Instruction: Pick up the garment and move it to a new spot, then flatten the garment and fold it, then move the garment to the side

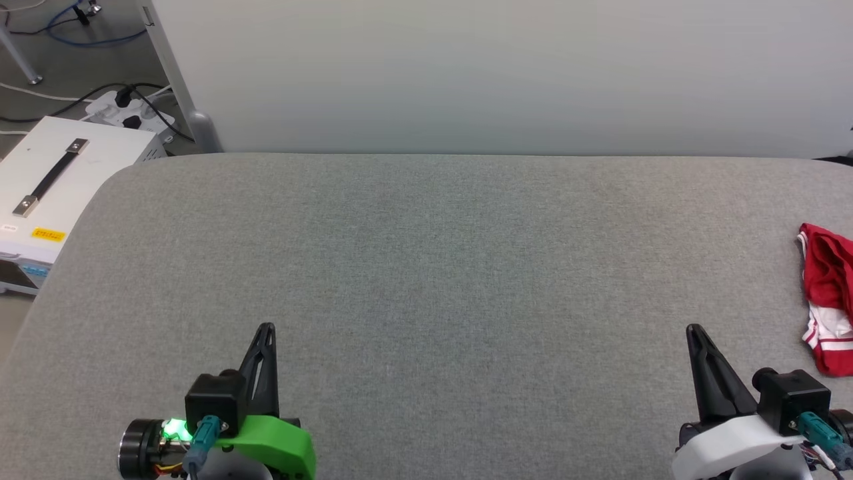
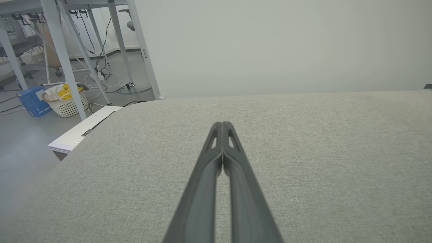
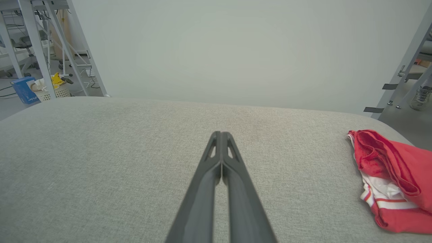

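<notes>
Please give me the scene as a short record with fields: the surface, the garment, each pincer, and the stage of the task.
surface: grey fabric, pale wall behind it
garment: red and white, loosely folded, at the surface's right edge, partly cut off in the head view
left pincer: shut, empty, at the near left of the surface
right pincer: shut, empty, at the near right, left of the garment and apart from it
beside the surface: white case with a black handle, at the left
task stage: garment not yet picked up
</notes>
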`<state>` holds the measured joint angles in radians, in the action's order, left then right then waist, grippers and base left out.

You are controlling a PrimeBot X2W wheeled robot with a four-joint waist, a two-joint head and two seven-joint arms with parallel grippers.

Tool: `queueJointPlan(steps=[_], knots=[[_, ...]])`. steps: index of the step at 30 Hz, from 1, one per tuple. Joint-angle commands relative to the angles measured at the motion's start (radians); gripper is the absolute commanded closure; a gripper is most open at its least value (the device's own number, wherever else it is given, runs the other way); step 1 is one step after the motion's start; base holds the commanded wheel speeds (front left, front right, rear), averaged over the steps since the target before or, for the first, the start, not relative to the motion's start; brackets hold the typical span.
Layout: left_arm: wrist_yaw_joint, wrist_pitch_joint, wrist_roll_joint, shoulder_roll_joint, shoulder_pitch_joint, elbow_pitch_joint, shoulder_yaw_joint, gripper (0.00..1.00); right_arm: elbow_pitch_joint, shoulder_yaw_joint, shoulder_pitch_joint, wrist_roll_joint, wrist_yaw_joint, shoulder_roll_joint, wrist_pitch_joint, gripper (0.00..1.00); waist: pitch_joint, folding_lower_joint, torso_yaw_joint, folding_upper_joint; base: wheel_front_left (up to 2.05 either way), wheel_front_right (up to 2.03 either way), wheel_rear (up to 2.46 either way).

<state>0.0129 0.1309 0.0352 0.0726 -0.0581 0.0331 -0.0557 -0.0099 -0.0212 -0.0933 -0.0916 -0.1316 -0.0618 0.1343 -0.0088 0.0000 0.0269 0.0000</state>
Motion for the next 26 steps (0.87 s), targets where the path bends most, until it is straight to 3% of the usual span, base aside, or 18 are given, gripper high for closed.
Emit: queueJointPlan(steps=[1, 26], knots=[[-0.003, -0.007, -0.006, -0.002, 0.021, -0.005, 0.007, 1.0, 0.003, 0.003, 0.024, 0.008, 0.0, 0.004, -0.01, 1.0, 0.0, 0.0, -0.001, 0.0, 0.0, 0.0, 0.0], [-0.007, -0.057, -0.018, -0.01, 0.036, -0.016, 0.027, 1.0, 0.006, 0.011, 0.052, 0.042, 0.001, 0.007, -0.06, 1.0, 0.004, 0.0, -0.011, 0.0, 0.0, 0.0, 0.0]])
